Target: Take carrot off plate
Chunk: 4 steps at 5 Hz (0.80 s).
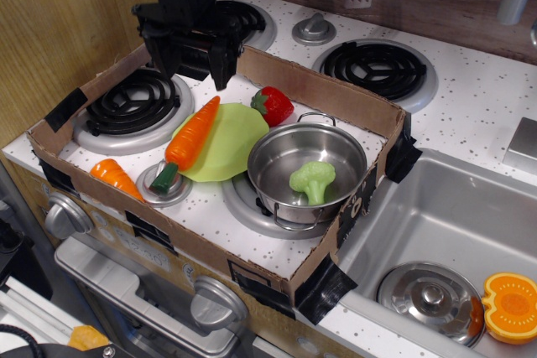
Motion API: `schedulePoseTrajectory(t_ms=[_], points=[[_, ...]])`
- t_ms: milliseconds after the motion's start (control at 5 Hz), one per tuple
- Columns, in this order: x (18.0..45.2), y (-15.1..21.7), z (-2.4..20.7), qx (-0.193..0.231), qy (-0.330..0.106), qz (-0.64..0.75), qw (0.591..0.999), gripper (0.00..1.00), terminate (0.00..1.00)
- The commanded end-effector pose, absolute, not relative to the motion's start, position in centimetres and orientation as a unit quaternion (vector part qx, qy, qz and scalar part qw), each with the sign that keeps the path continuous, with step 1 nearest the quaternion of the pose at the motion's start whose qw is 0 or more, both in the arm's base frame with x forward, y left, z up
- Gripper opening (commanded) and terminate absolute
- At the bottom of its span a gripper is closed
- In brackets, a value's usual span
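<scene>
carrot (191, 135) — below open tool (191, 69)

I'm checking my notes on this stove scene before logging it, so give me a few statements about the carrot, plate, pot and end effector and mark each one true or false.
1. The carrot lies partly on the lime-green plate. True.
2. The end effector is shut on the carrot. False: it hangs open above the box's back left corner, holding nothing.
3. The steel pot holds a green broccoli piece. True.
4. The strawberry sits in the sink. False: it sits inside the cardboard box, behind the plate.
5. The carrot's green stem end rests on a small silver lid. True.
</scene>
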<state>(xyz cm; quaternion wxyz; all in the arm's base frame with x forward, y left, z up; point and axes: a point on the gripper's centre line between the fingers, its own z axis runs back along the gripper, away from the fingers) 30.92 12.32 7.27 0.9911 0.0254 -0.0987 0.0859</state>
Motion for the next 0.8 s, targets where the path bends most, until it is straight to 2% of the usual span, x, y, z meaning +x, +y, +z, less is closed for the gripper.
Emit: schedulePoseTrajectory(t_ms=[0, 200, 600], points=[[29.4, 11.4, 7.6, 0.062, -0.143, 0.067, 0.986, 1.00, 0.00], [28.4, 11.2, 6.9, 0.082, -0.146, 0.056, 0.984, 1.00, 0.00], [27.4, 11.4, 5.4, 0.082, -0.146, 0.072, 0.983, 1.00, 0.00]])
